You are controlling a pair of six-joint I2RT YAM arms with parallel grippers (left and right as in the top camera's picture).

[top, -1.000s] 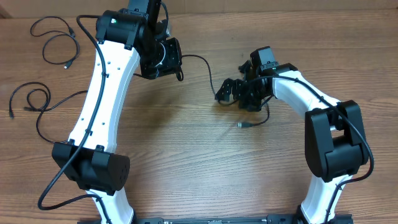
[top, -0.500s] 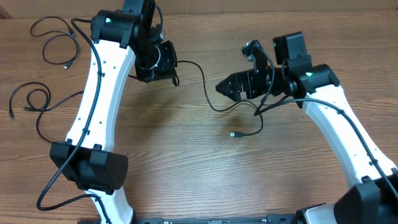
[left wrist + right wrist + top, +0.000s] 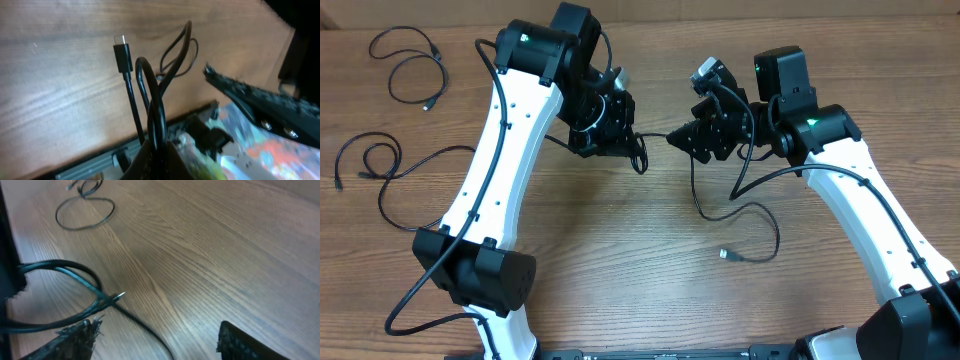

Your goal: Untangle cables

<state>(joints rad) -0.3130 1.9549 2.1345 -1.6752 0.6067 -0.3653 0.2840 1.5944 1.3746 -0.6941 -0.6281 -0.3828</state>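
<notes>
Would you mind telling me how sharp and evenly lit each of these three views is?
Overhead: sharp, evenly lit, only soft shadows under the arms on the table. Left wrist: the cable plug is crisp, pale glare at left, the near foreground is blurred. Right wrist: soft throughout, its fingertips fuzzy, the far cable loop hazy.

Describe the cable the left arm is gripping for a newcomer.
Look above the middle of the wooden table. A thin black cable runs from the left gripper, past the right gripper, down to a silvery plug. Only it is lifted; the other cables lie flat at far left.
</notes>
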